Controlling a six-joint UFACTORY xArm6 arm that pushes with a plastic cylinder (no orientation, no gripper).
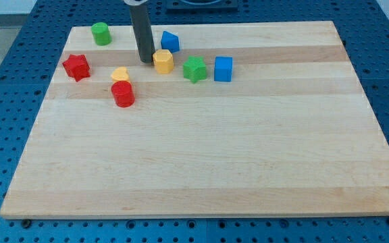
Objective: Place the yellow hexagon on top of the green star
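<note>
The yellow hexagon (163,61) lies on the wooden board (208,155) near the view's top, left of centre. The green star (194,69) lies just to its right with a small gap between them. My tip (146,61) rests on the board right beside the hexagon's left side, touching it or nearly so. The dark rod rises from there out of the view's top.
A blue block (170,41) sits above the hexagon. A blue cube (223,69) sits right of the star. A yellow heart (120,73) and a red cylinder (123,94) lie lower left. A red star (77,66) and a green cylinder (100,33) lie farther left.
</note>
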